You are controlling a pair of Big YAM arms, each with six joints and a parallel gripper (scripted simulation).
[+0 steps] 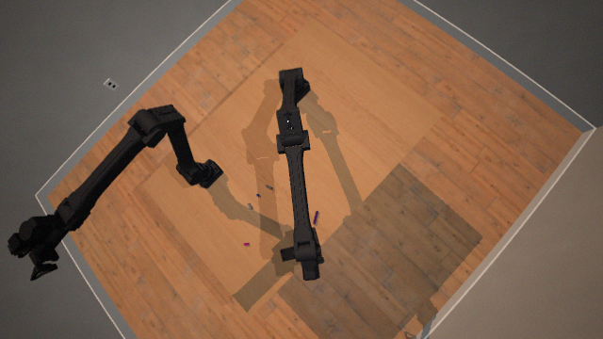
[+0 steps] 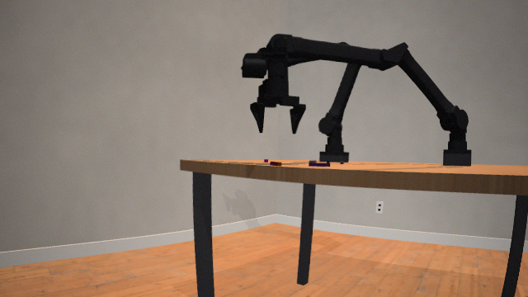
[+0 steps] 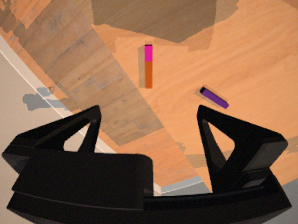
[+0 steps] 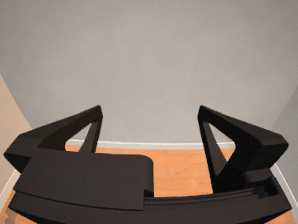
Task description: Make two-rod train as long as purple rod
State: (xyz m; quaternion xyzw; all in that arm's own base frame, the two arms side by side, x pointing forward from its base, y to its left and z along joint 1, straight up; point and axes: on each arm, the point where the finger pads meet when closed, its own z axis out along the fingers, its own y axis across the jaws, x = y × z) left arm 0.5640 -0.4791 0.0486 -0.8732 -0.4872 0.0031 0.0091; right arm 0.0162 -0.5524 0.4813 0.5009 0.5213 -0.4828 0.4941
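Observation:
In the left wrist view a magenta rod (image 3: 148,53) and an orange rod (image 3: 148,75) lie flat, end to end in one straight line and touching. The purple rod (image 3: 215,97) (image 1: 317,217) (image 2: 319,163) lies apart to their right. The magenta rod (image 1: 246,244) (image 2: 266,160) and the orange rod (image 2: 275,163) also show in the top and exterior views. My left gripper (image 3: 149,110) (image 2: 277,117) (image 1: 301,261) is open and empty, high above the table's end. My right gripper (image 4: 150,110) (image 1: 30,261) is open and empty, out past the table's edge, facing the wall.
A blue rod (image 1: 258,194) and two grey rods (image 1: 269,187) (image 1: 250,205) lie near the middle of the table (image 1: 358,94) (image 2: 371,175). The left arm stretches across the table above them. Both arm bases stand on the table's far side.

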